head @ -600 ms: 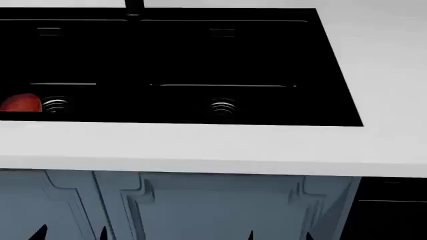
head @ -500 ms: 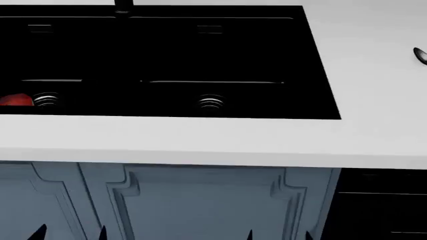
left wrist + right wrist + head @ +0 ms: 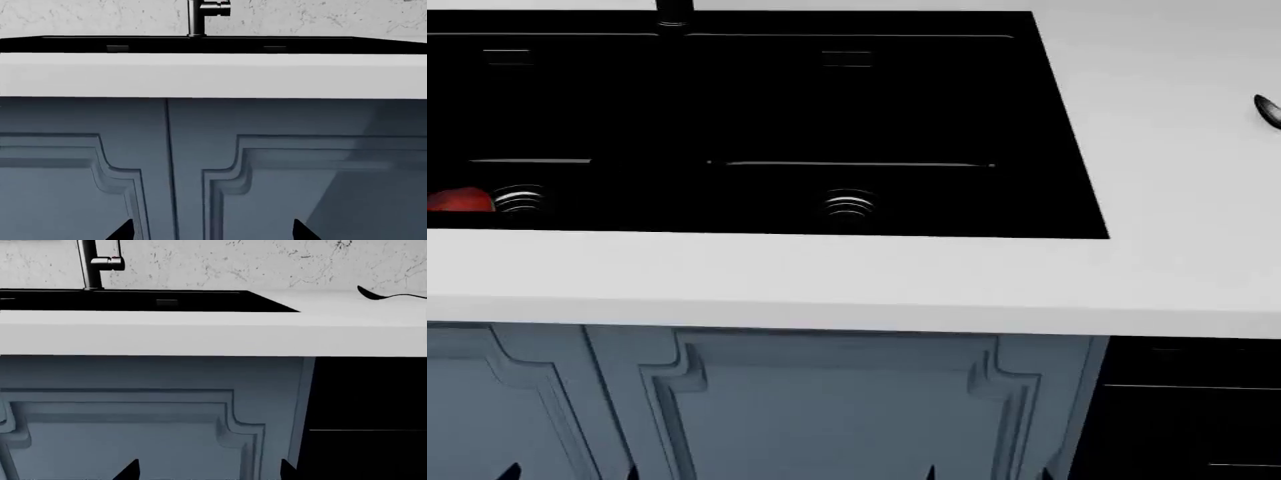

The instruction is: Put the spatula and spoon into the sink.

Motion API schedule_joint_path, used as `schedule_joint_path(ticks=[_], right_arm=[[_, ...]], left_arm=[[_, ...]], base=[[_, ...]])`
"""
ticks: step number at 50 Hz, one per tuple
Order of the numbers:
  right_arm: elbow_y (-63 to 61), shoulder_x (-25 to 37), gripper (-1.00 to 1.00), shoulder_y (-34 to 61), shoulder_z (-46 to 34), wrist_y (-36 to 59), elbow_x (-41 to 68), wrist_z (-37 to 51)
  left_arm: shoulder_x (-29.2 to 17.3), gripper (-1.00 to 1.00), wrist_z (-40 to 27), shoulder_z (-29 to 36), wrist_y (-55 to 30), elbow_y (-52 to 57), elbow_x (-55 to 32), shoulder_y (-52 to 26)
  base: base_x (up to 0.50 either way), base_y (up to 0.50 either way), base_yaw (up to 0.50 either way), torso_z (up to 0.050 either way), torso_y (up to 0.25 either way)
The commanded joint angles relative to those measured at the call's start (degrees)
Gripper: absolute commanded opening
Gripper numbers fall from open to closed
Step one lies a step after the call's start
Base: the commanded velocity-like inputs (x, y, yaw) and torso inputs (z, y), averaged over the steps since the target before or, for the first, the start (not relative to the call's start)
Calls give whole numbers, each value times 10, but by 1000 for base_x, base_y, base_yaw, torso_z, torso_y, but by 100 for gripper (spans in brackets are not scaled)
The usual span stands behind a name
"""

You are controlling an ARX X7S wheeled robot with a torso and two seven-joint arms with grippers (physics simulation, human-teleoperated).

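Observation:
The black double-basin sink [image 3: 1054, 120] fills the counter ahead, with two ringed drains and the tap base [image 3: 674, 15] at the back. The dark spoon [image 3: 1265, 110] lies on the white counter at the far right, also seen in the right wrist view as the spoon [image 3: 375, 294] beyond the sink [image 3: 167, 301]. The spatula is out of view. Both grippers hang low in front of the cabinet doors, below counter height: the left gripper [image 3: 210, 232] and the right gripper [image 3: 208, 471] are open and empty. Only their tips show in the head view.
A red rounded lump [image 3: 461, 200] lies in the left basin beside a drain. The white counter front edge [image 3: 827, 310] overhangs blue-grey cabinet doors [image 3: 827, 400]. A black panel [image 3: 1188, 410] stands right of the doors. The tap [image 3: 200, 15] rises behind the sink.
The head view swung right early on, shifting the sink left and bringing the spoon into view. Since then both grippers' tips have sunk slightly lower in that view.

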Motion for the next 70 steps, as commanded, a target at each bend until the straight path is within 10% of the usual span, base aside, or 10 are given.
schedule_joint_path(ticks=[1,24,40,56,70], right_arm=[[-2,-4,100,-3,4,2,-8,-8],[-173,34,100,-19,-16,82,-21,21],[-503,103,100,100,92,526,103,0],[-585,141,100,314,163,822,193,-2],[-461,289,100,470,286,885,808,420]], left_arm=[[2,100,-2,-2,-14,10,10,0],[-23,100,-42,28,-211,206,12,-21],[-51,100,3,-18,-679,404,-81,-265],[-56,100,3,-61,-776,373,-98,-427],[-101,100,8,-75,-870,358,-106,-546]], base=[[0,0,0,0,0],[0,0,0,0,0],[0,0,0,0,0],[0,0,0,0,0],[0,0,0,0,0]])
